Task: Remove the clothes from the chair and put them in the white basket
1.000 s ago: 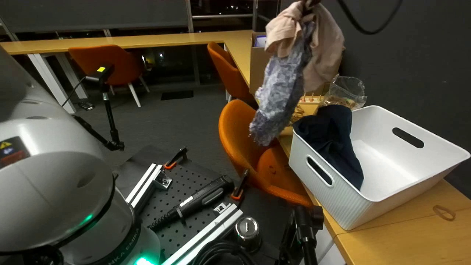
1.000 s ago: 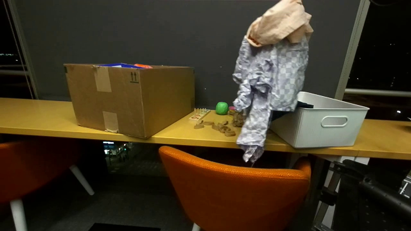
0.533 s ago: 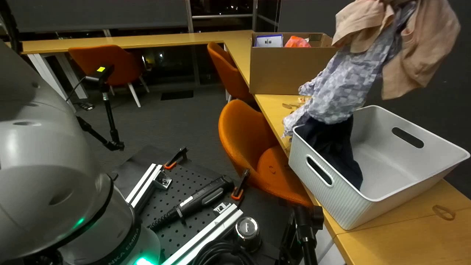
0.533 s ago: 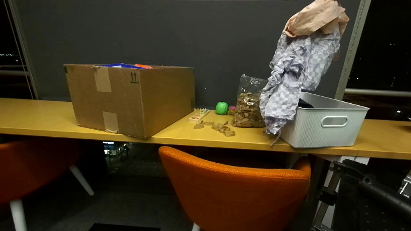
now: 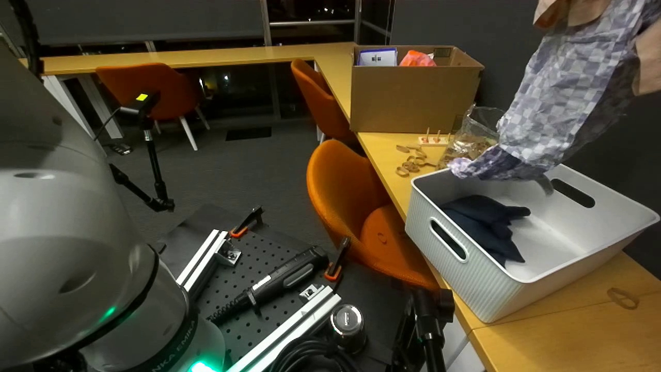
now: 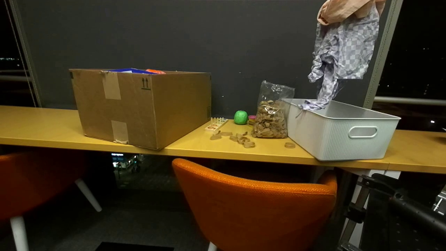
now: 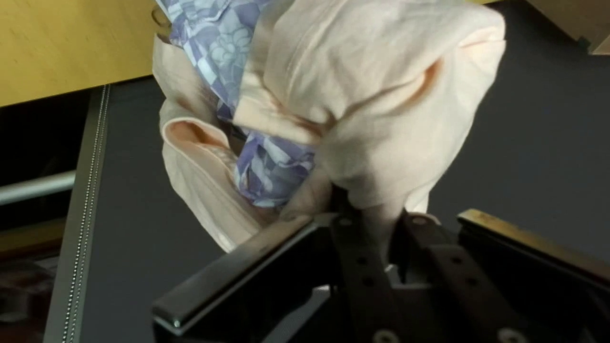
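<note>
Checkered cloth (image 5: 563, 93) near basket rim (image 5: 594, 252)

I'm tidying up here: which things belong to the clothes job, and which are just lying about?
Job: gripper, peach garment, checked garment, navy cloth, white basket, nearest orange chair.
Lying about: cardboard box, bag of brown pieces, green object, pegged board.

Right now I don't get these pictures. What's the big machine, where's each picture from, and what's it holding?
It's a robot arm. Two pictures look at the scene from outside the arm; the third looks out from its wrist. There, its dark fingers pinch a peach cloth. A checkered cloth hangs with it over the white basket. A dark cloth lies inside. The basket stands on a yellow table with a cardboard box, a green ball and a clear bag of brown bits.
</note>
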You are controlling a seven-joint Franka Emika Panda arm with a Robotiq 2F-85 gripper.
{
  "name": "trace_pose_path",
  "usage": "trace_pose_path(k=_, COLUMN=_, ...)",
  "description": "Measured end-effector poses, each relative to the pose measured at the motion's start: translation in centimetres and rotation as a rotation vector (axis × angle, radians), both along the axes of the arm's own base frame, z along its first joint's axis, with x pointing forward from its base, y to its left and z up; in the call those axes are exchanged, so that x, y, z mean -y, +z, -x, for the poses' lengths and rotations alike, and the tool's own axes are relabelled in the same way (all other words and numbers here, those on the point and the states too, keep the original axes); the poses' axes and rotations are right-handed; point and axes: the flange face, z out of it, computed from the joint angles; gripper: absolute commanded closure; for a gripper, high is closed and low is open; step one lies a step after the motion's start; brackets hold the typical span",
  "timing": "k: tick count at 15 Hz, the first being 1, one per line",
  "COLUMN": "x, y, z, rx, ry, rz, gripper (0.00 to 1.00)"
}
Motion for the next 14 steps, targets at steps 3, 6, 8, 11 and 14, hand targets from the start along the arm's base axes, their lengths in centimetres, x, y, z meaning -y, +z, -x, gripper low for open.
trace_pose_path(k=3, x=0.2, y=-1.0, z=-0.6, rx=-0.023, ry=-0.003, rz=0.002, gripper=0.96)
trace_pose_path(k=6, x=0.1, y=-6.2, z=-1.7, rx=-0.093, ry=0.005, rz=-0.041, gripper=0.96)
trace_pose_path(k=8, x=-0.2, y=-11.3, z=-2.1, rx=-0.142, ry=0.015, rz=-0.07, gripper=0.96)
trace_pose_path(k=11, x=-0.7, y=-21.1, z=-1.6, rx=-0.214, ry=0.014, rz=-0.129, gripper=0.96)
trace_pose_path(k=14, x=-0.6, y=-30.5, z=0.1, rx=-0.261, ry=0.001, rz=-0.183, gripper=0.96)
